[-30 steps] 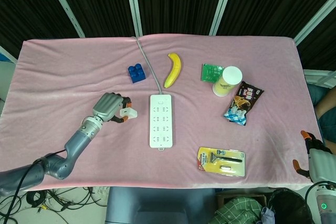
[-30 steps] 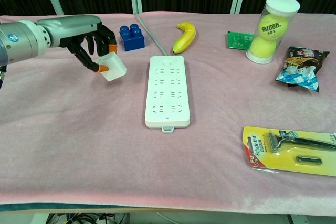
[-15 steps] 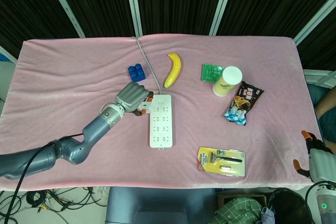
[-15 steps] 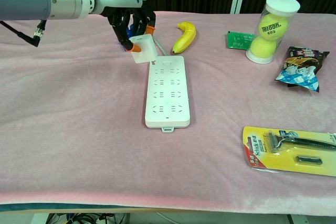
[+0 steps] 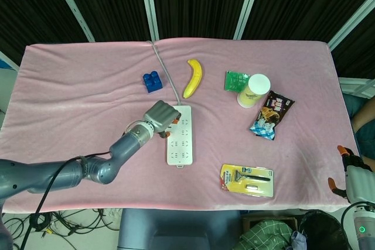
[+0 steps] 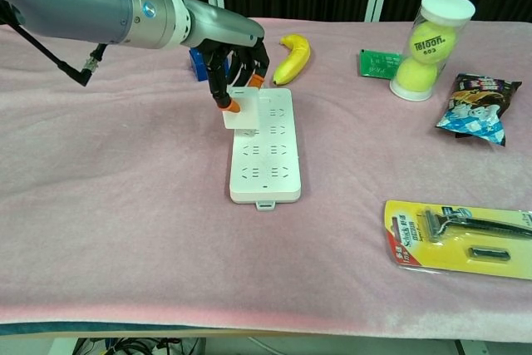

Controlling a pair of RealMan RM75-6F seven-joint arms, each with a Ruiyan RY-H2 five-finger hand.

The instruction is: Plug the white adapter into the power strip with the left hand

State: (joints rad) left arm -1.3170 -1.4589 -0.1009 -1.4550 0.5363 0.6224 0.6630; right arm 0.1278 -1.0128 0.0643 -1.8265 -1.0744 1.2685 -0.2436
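- The left hand (image 6: 235, 62) is curling its black, orange-tipped fingers (image 6: 224, 99) around the small white plastic adapter (image 6: 242, 110), pinching it from above.
- The adapter is sitting over the left column of sockets of the long white power strip (image 6: 268, 155), touching its top face; whether the prongs are seated cannot be told.
- The strip is lying near the middle of the pink-clothed counter (image 5: 76, 103).
- The right hand (image 5: 350, 175) is hanging past the counter's right edge; its finger state cannot be told.
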